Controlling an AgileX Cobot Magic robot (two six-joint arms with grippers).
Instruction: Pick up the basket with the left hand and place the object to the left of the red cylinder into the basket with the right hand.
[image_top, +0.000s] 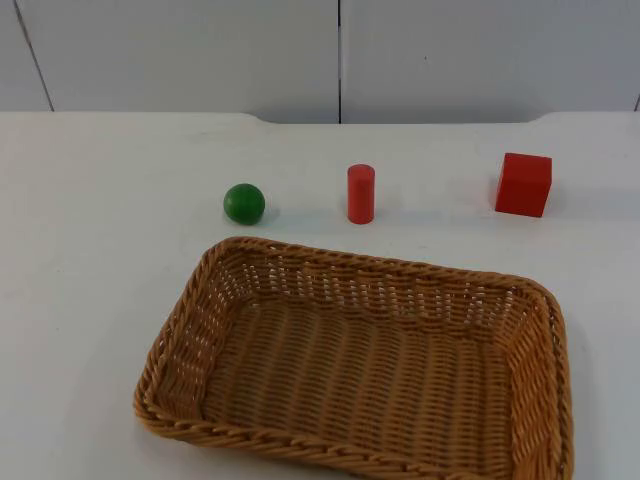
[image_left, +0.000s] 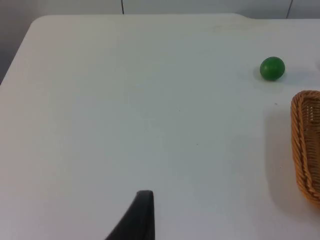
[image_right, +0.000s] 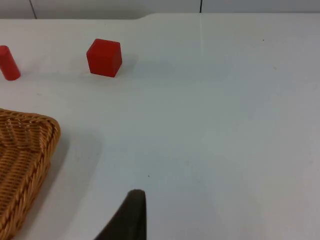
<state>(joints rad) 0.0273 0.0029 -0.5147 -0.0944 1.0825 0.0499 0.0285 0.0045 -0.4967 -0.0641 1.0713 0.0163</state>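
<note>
A rectangular wicker basket (image_top: 380, 266) lies on the white table near the front edge. Behind it stands an upright red cylinder (image_top: 361, 193), with a green ball (image_top: 244, 203) to its left and a red cube (image_top: 524, 184) to its right. My left gripper (image_left: 142, 216) waits over bare table well to the left of the basket (image_left: 306, 145), and the green ball (image_left: 272, 68) lies beyond it. My right gripper (image_right: 131, 215) waits over bare table to the right of the basket (image_right: 25, 150), with the red cube (image_right: 104, 57) and the cylinder (image_right: 8, 63) farther off.
A grey partition wall (image_top: 340, 55) closes the table at the back. Bare white table surrounds the basket on the left and right.
</note>
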